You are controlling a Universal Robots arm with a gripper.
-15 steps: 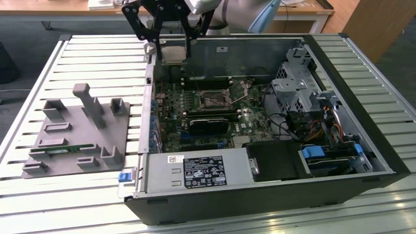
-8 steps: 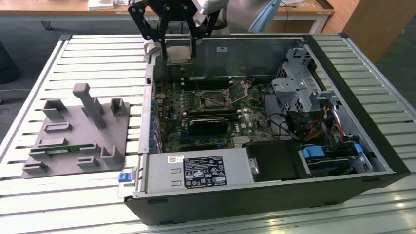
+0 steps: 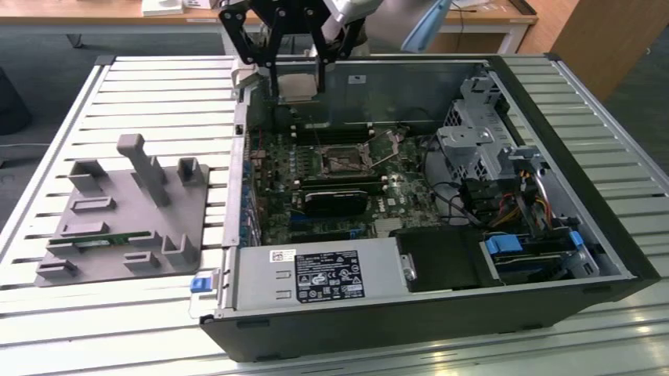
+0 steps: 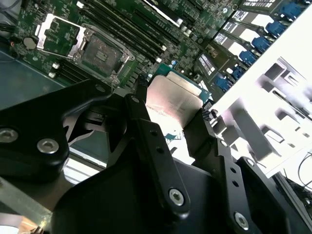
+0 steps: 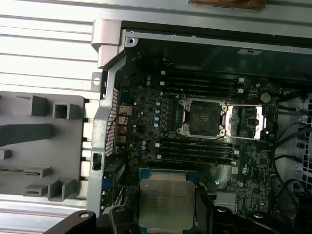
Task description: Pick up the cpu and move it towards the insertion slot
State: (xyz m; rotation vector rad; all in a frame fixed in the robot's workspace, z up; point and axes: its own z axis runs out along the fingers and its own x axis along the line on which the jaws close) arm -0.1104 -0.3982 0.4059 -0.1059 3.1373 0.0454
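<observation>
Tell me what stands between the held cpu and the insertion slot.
Nothing visible. The claw holds the cpu above the motherboard, and the insertion slot lies open, its hinged frame swung aside.

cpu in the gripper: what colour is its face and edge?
The cpu has a silver-grey metal face on a green border, clearest in the first wrist view.

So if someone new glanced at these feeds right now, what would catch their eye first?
Probably the cpu, its silver face clamped between the black fingers of the gripper, held above the open computer case. Next, the insertion slot on the green motherboard, its frame flipped open and apart from the chip. The grey tray sits outside the case, at the exterior view's left.
</observation>
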